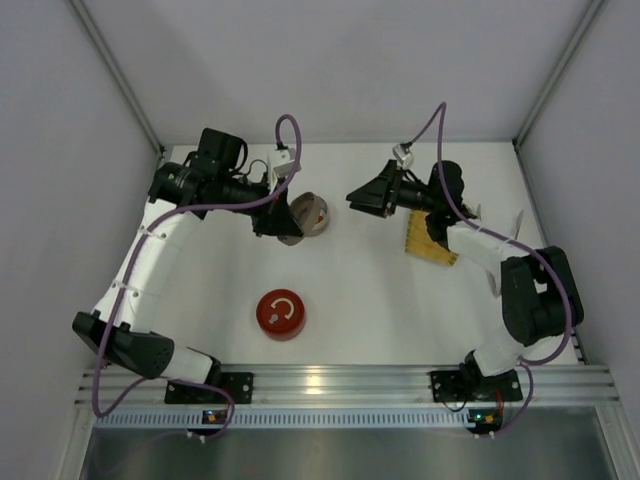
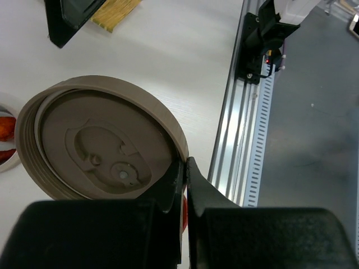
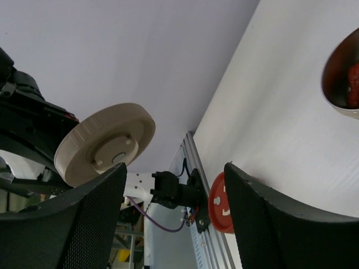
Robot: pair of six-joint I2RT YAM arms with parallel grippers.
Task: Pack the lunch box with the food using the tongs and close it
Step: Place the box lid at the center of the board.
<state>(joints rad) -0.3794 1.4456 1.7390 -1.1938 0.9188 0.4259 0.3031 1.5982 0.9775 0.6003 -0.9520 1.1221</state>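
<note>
The round lunch box (image 1: pixel 312 203) stands at the table's back centre with a red piece of food (image 1: pixel 318 216) inside. My left gripper (image 1: pixel 277 222) is shut on the rim of the beige lid (image 2: pixel 98 140), holding it tilted just left of the box (image 2: pixel 7 162). The right wrist view shows that lid (image 3: pixel 106 143) in the air and the box (image 3: pixel 341 84) with red food (image 3: pixel 352 78) at the right edge. My right gripper (image 1: pixel 368 197) hovers open and empty right of the box. A slim pale strip (image 1: pixel 517 224) by the right wall may be the tongs; I cannot tell.
A yellow woven tray (image 1: pixel 430 242) lies under the right forearm. A red round lid (image 1: pixel 281 314) rests at the front centre, near the aluminium rail (image 1: pixel 330 380). Walls close in the table on three sides.
</note>
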